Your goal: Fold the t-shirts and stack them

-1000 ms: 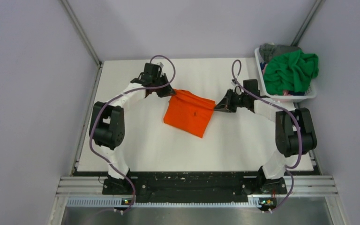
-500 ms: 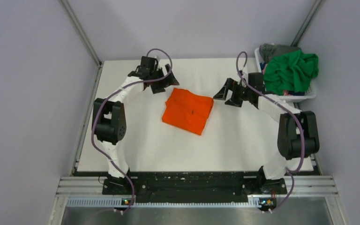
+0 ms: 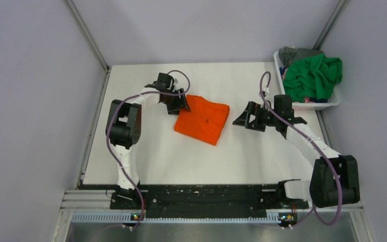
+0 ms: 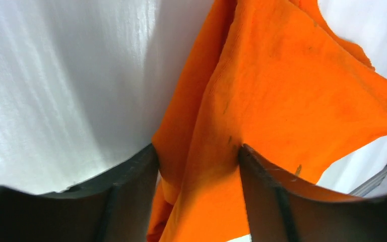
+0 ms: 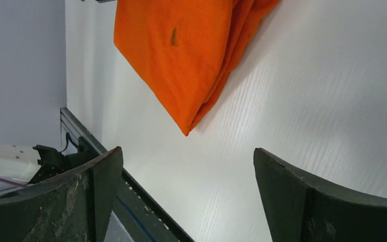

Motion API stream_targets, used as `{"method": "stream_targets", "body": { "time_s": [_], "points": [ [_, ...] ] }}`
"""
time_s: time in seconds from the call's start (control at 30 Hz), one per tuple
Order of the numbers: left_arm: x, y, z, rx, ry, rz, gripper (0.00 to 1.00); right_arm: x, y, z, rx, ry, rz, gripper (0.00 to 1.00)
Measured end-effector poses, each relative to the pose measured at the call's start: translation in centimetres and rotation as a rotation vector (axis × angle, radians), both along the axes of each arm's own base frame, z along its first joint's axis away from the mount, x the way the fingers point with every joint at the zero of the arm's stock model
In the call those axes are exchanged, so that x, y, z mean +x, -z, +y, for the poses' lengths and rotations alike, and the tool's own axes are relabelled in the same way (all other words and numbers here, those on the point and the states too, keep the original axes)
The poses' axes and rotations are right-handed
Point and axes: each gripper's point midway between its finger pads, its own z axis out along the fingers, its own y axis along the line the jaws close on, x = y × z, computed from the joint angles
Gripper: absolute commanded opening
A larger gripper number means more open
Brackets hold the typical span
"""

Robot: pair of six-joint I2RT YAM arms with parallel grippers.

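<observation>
Left tool point(image 4: 196, 151) partly spread, fingers either side of orange t-shirt point(image 3: 204, 120) far-left corner, not clamped. Right tool point(image 3: 245, 117) wide, empty, just right of shirt. My plan: I close left on all layers at corner, bring right to matching corner, lift both evenly so fold keeps square. Shirt lies mid-bench point(image 3: 262, 151), folded to rough rectangle, bright orange, 1 dark speck near centre, layered edges. Green t-shirt point(image 3: 312, 75) and grey t-shirt point(image 3: 295, 53) sit heaped in basket point(image 3: 307, 105).

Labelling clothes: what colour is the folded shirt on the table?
Bright orange t-shirt; clearest from top external.
</observation>
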Motion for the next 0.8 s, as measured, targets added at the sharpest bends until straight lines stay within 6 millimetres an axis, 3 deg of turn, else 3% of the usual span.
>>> {"method": "stream_targets", "body": {
  "time_s": [0.2,0.27,0.3,0.43,0.6,0.73,0.8],
  "points": [
    [-0.8,1.0,-1.7,0.001,0.050,0.013,0.32,-0.3,-2.1,-0.7,-0.039,0.015,-0.094,0.99],
    [-1.3,1.2,-2.7,0.000,0.072,0.017,0.07,-0.4,-2.0,-0.9,-0.049,0.018,-0.095,0.99],
    [-1.5,1.4,-3.2,0.003,0.085,0.019,0.00,-0.5,-1.9,-1.0,-0.055,0.021,-0.092,0.99],
    [-1.4,1.4,-4.0,0.029,0.084,0.022,0.00,-0.5,-1.4,-1.3,-0.080,0.034,-0.081,0.99],
    [-0.5,1.4,-3.0,0.143,0.032,0.026,0.00,-0.5,-0.9,-2.1,-0.124,0.066,-0.073,0.99],
    [1.9,1.0,0.8,0.304,-0.071,-0.009,0.00,-0.2,-1.1,-2.8,-0.159,0.100,-0.092,0.99],
    [3.5,0.8,4.1,0.380,-0.140,-0.018,0.00,0.0,-1.2,-3.2,-0.178,0.121,-0.104,0.99]
  ]
}}
